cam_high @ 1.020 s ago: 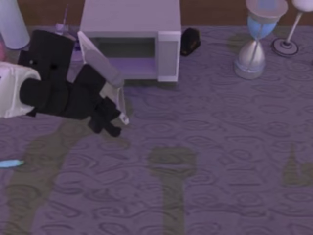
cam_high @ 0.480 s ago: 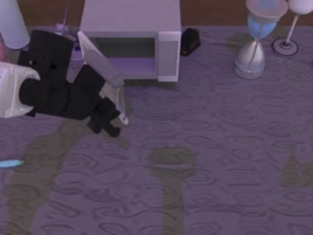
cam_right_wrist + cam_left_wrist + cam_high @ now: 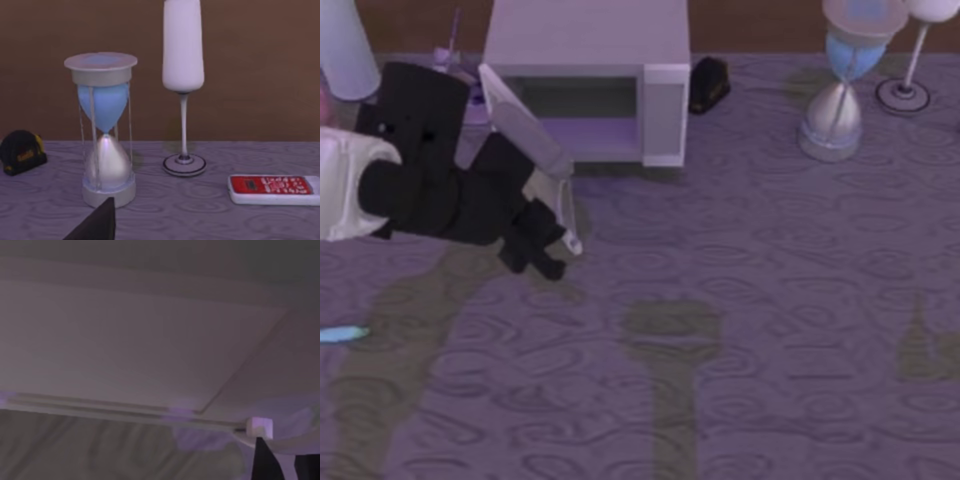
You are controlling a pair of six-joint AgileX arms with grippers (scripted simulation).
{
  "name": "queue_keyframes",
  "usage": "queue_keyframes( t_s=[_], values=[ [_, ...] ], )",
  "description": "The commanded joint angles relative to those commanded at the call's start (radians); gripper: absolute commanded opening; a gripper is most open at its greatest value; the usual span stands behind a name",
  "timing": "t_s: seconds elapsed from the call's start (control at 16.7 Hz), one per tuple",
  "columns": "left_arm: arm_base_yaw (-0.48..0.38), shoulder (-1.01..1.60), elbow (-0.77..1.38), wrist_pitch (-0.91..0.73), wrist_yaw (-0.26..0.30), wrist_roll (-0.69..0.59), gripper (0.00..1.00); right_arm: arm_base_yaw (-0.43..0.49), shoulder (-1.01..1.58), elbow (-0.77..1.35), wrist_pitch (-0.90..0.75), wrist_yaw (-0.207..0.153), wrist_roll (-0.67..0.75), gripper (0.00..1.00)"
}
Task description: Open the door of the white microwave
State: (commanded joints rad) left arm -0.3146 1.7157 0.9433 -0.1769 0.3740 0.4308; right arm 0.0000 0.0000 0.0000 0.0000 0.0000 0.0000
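At table's left, left claw [image 3: 560, 252] on door [image 3: 525, 125] edge, white microwave [image 3: 588, 45] open

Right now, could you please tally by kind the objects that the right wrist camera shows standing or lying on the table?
Blue-sand hourglass with grey caps: 1
White-bowled stemmed glass: 1
Black and yellow tape measure: 1
Flat white handset with red face: 1
Total: 4

The left end effector [image 3: 546, 250] nudged slightly leftward.
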Motion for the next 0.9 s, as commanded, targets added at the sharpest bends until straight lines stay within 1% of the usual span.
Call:
queue_keyframes(
  t_s=[0.48,0.6,0.9],
  values=[
    [0.0,0.0,0.0,0.0,0.0,0.0,0.0,0.0,0.0,0.0,0.0,0.0,0.0,1.0],
    [-0.005,0.0,-0.004,-0.002,0.007,-0.002,0.0,0.0,0.0,0.0,0.0,0.0,0.0,1.0],
    [0.021,-0.003,0.002,-0.023,0.037,0.052,0.0,0.0,0.0,0.0,0.0,0.0,0.0,1.0]
  ],
)
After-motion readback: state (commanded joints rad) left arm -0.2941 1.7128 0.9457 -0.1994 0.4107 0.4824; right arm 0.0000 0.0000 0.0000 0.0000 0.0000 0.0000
